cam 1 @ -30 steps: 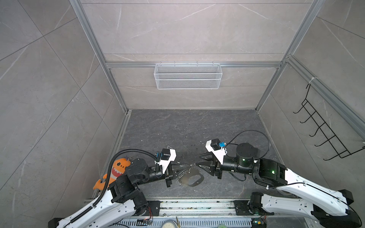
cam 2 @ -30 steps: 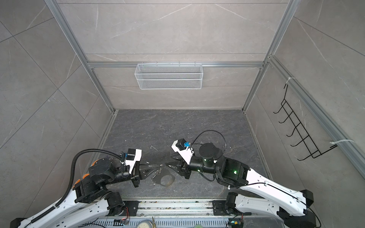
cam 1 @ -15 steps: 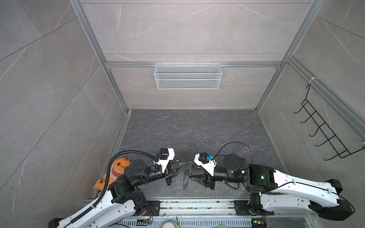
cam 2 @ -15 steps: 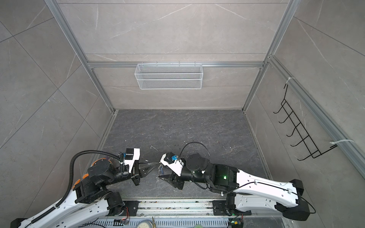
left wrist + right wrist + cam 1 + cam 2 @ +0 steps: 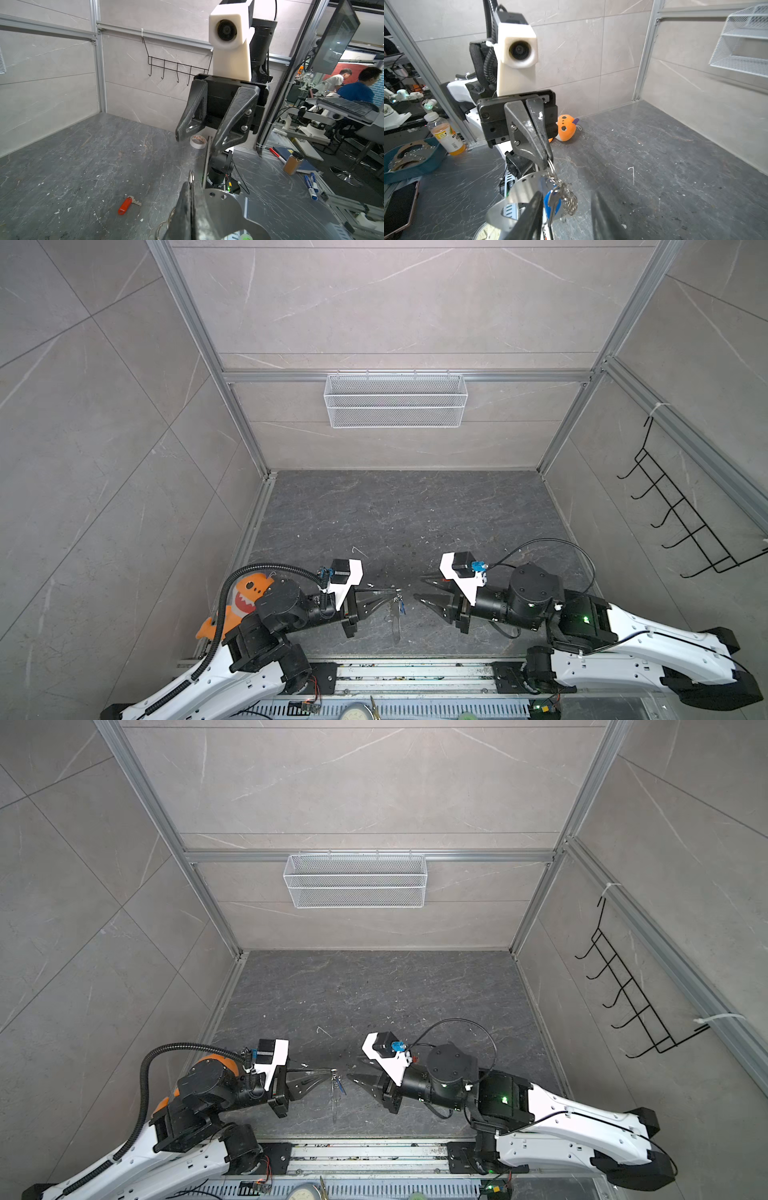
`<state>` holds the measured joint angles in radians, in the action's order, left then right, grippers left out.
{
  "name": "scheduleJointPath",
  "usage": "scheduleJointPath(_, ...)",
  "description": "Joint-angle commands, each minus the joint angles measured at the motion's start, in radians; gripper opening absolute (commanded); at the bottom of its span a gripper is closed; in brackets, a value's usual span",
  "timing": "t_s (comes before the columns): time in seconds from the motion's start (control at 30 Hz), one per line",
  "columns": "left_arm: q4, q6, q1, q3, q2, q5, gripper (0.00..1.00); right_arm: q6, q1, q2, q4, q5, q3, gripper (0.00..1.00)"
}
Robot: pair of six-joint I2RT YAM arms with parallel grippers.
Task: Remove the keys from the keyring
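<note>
Grey metal keyring [image 5: 525,189] hangs from the left gripper [image 5: 548,164], whose jaws are pinched fully together on its top ring. Its silver chain [image 5: 570,200] and the blue-tagged key [image 5: 553,202] dangle against the plate. Loose on the dark table [image 5: 83,158] lies the red-tagged key [image 5: 125,205]. Facing the left gripper, slightly apart, the right gripper [image 5: 419,588] has its jaws parted, holding nothing.

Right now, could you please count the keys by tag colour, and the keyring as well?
Keyring: 1, pinched by the left gripper.
Blue-tagged key: 1, hanging from it.
Red-tagged key: 1, lying loose on the table.
Total: 3.
</note>
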<state>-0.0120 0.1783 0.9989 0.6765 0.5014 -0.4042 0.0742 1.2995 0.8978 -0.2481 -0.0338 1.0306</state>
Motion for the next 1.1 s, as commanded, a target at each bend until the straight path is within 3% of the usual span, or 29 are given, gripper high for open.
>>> scheduleJointPath(0.0, 0.084, -0.014, 0.003, 0.014, -0.001, -0.059, 0.0, -0.009, 0.003, 0.036, 0.015, 0.058, 0.025, 0.37)
scheduleJointPath(0.33, 0.102, -0.009, 0.003, 0.008, -0.003, -0.077, 0.0, -0.008, 0.003, 0.047, 0.057, 0.107, 0.016, 0.36)
scheduleJointPath(0.5, 0.112, -0.005, 0.002, 0.002, 0.0, -0.087, 0.0, -0.011, 0.003, 0.062, 0.06, 0.12, 0.025, 0.25)
scheduleJointPath(0.73, 0.11, 0.002, 0.002, 0.002, 0.009, -0.087, 0.0, -0.011, 0.002, 0.068, 0.055, 0.13, 0.035, 0.0)
scheduleJointPath(0.87, 0.078, 0.016, 0.003, 0.013, 0.019, -0.066, 0.0, -0.004, 0.001, 0.074, -0.01, 0.103, 0.069, 0.0)
scheduleJointPath(0.9, 0.05, 0.019, 0.002, 0.022, 0.017, -0.045, 0.04, -0.004, 0.001, 0.076, -0.047, 0.09, 0.089, 0.0)
scheduleJointPath(0.97, -0.015, 0.021, 0.003, 0.039, 0.008, -0.001, 0.25, -0.006, 0.002, 0.091, -0.15, 0.055, 0.142, 0.0)
scheduleJointPath(1.07, -0.128, 0.015, 0.003, 0.078, -0.002, 0.074, 0.35, -0.012, 0.002, 0.13, -0.316, -0.009, 0.236, 0.0)
